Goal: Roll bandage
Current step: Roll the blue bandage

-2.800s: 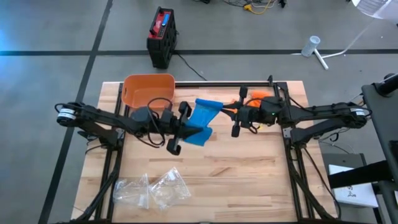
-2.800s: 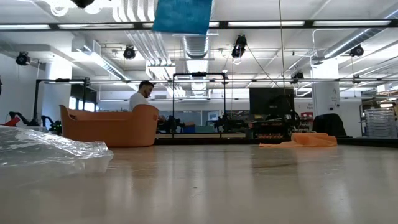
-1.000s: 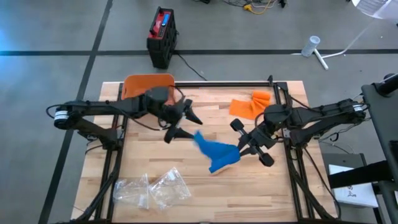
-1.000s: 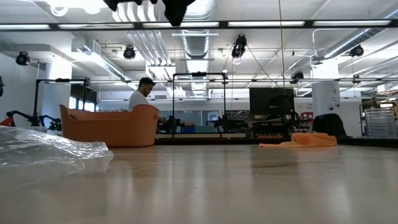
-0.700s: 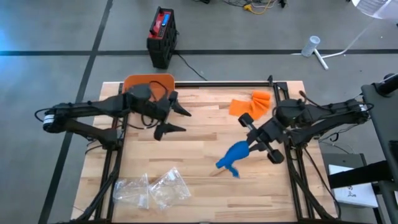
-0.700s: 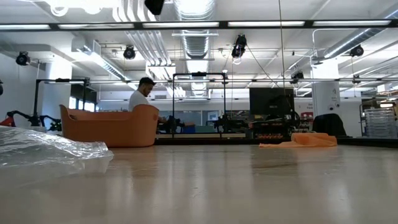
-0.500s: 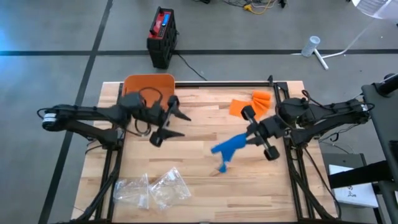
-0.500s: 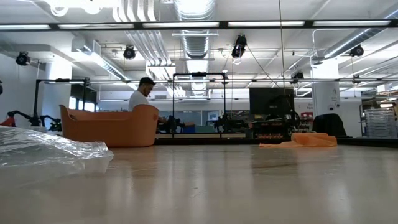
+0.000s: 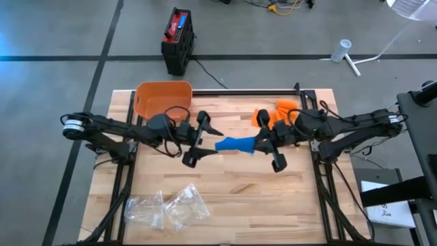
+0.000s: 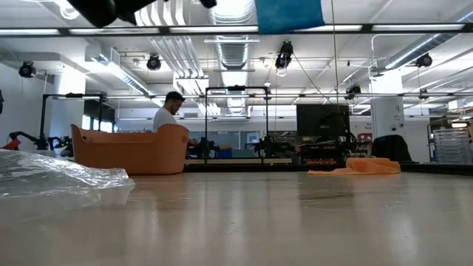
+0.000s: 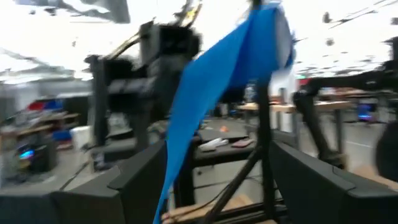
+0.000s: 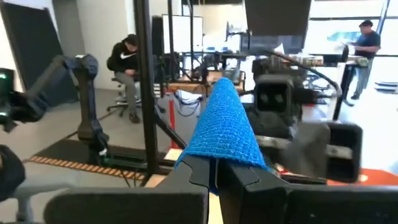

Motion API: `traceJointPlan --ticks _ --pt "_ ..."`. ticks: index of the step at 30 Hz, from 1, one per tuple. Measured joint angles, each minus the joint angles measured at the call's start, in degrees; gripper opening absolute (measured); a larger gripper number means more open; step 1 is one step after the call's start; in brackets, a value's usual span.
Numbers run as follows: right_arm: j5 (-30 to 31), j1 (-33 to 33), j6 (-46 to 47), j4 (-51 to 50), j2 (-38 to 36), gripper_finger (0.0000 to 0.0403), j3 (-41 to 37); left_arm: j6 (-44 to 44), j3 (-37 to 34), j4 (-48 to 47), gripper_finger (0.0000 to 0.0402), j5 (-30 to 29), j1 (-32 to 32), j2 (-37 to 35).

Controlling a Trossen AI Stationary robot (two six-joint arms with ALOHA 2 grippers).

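The blue bandage (image 9: 235,144) hangs in the air above the middle of the table, stretched out roughly level between the two arms. My right gripper (image 9: 259,143) is shut on its right end. My left gripper (image 9: 208,142) stands open at the bandage's free left end. In the left wrist view the blue strip (image 11: 217,81) runs slantwise down between the spread fingers (image 11: 140,171). In the low view the bandage (image 10: 288,15) shows only at the top edge. My right gripper pinches the bandage's right end (image 12: 216,163) between its two fingers. The fingers lie level, coming from the table's right, along the strip. The bandage sticks out ahead of them toward my left gripper, lifted clear of the table. My left gripper: whether its fingers touch the free end, I cannot tell.
An orange tub (image 9: 162,99) stands at the far left of the table, and an orange cloth (image 9: 278,109) lies at the far right behind my right gripper. Crumpled clear plastic bags (image 9: 167,208) lie near the front left. A person (image 12: 127,68) sits beyond the table.
My right gripper has swung from the near right toward the table's middle and far side and has rolled. The bandage, which hung down below it, now reaches out level toward my left gripper. My left gripper drew back to the left, then returned to the bandage's free end and tipped.
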Motion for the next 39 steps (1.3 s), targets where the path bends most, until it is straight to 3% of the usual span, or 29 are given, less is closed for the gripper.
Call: traceJointPlan --ticks 6,14,19,24,30,33,37,39 --pt "0.45 -1.26 -1.28 0.83 0.0 0.0003 0.0 1.9 2.99 -5.28 0.0277 0.93 -0.13 0.13" --pt "0.46 -1.59 -2.28 0.85 0.44 0.0003 0.0 2.14 5.91 -1.51 0.0273 0.15 -0.29 5.13" --pt "0.45 -1.59 -2.49 1.19 0.72 0.0003 0.0 3.01 10.34 -1.9 0.0254 -4.06 -0.27 9.97" --pt "-0.02 -1.59 -2.25 1.28 0.72 0.0003 -0.02 5.31 14.08 -3.82 0.0193 -10.68 -0.13 12.95" --pt "-4.3 -1.57 -2.23 1.15 0.72 0.0003 -0.02 9.26 16.76 -7.88 0.002 -13.64 -0.13 13.68" --pt "-7.4 -1.54 -1.92 0.46 0.72 0.0003 -0.02 15.22 18.51 -10.92 0.0014 -18.58 -0.18 12.28" --pt "-9.11 -1.54 -0.24 -2.26 0.09 0.0003 -0.02 25.47 23.6 -22.72 0.0003 -25.88 -0.16 8.88" --pt "-9.06 -1.54 -0.09 -4.43 -0.23 0.0003 -0.02 29.29 27.04 -28.4 0.0001 -26.83 -0.16 7.42"
